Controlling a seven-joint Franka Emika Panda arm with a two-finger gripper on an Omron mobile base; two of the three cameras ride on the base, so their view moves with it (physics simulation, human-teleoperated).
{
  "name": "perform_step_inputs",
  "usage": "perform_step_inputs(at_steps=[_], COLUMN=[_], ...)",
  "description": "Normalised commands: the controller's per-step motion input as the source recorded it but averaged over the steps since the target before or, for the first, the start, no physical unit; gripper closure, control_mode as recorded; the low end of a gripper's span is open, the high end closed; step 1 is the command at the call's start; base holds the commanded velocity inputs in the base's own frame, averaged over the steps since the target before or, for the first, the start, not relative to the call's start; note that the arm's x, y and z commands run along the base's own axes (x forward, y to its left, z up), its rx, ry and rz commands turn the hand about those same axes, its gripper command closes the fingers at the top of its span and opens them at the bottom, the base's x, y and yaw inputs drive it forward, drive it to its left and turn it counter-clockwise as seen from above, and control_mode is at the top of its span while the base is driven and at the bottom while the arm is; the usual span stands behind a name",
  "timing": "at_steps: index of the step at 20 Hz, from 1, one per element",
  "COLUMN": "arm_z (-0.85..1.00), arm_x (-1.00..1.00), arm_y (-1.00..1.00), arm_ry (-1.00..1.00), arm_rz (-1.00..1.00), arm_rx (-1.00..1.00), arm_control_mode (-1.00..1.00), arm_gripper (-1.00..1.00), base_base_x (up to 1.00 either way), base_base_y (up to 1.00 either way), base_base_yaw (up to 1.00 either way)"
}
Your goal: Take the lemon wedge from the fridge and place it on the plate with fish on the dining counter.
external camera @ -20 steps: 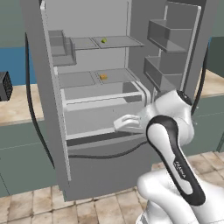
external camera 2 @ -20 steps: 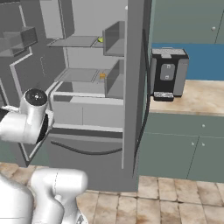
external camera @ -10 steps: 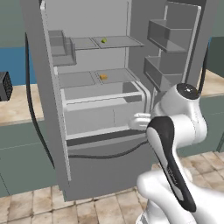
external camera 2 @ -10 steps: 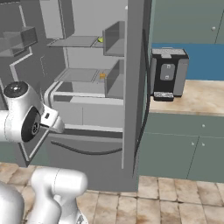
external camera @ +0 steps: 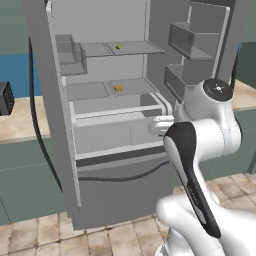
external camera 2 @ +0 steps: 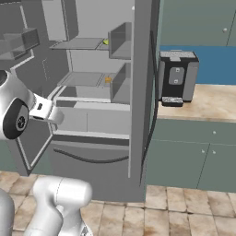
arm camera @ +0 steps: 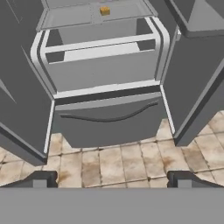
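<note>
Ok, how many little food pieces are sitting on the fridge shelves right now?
2. The yellow-green lemon wedge lies on the upper shelf, and an orange-yellow piece lies on the shelf below it. The drawers and door bins could hide more.

The fridge (external camera: 115, 150) stands open, its doors swung out to either side. The lemon wedge (external camera: 119, 46) lies on the upper shelf (external camera: 135, 48), toward the back. An orange piece (external camera: 118, 87) sits on the shelf below, above the crisper drawers (external camera: 112, 130). The bottom drawer (arm camera: 109, 120) lies under those. Right of the fridge, a coffee machine (external camera 2: 177, 77) stands on the countertop (external camera 2: 207, 103). The arm is in front of the fridge's interior.
</note>
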Motion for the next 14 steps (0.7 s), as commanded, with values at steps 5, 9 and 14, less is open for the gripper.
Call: perform_step_inputs(at_steps=[5,9,14], arm_z=[0.21,0.53,0.19], arm_x=[0.0,0.0,0.0], arm_y=[0.0,0.0,-0.06], arm_ry=[0.0,-0.05,0.0], arm_rz=[0.0,0.0,0.0], arm_rx=[0.0,0.01,0.01], arm_control_mode=[-1.0,-1.0,-1.0], arm_gripper=[-1.0,-1.0,-1.0], base_base_x=[0.0,0.0,0.0], base_base_y=[0.0,0.0,0.0], base_base_yaw=[0.0,0.0,0.0])
